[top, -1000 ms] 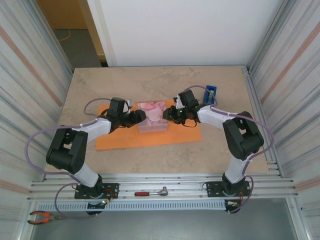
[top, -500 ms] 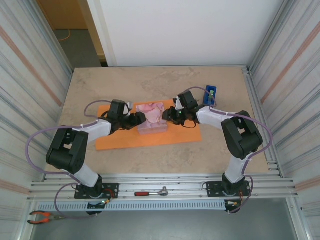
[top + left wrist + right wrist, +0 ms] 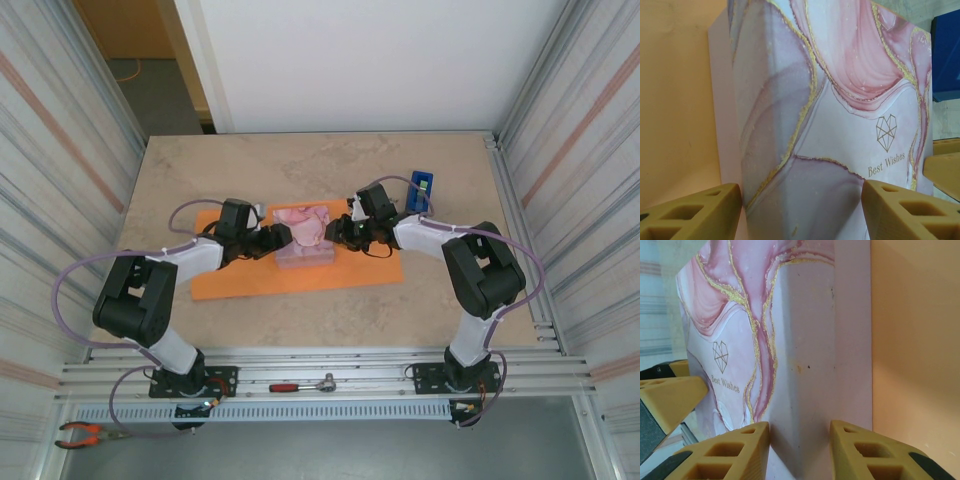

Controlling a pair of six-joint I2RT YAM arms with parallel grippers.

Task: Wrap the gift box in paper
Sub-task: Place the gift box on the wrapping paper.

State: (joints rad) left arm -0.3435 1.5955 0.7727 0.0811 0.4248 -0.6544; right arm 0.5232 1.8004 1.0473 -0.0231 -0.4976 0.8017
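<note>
Gift box (image 3: 303, 236): low squarish box with a pink and lilac marbled skin, gold veins and a "Best Wishes" heart mark, lying flat on the orange paper (image 3: 240, 280) in the middle of the table (image 3: 300, 170), with a blue tape dispenser (image 3: 423, 187) well apart at the far right. Left gripper (image 3: 279, 238): at the box's left end, tan fingers (image 3: 690, 215) set fairly wide astride its corner; whether they press it, cannot tell. Right gripper (image 3: 336, 231): at the box's right end, jaws narrow, pads (image 3: 730, 450) closed against the box's side wall.
</note>
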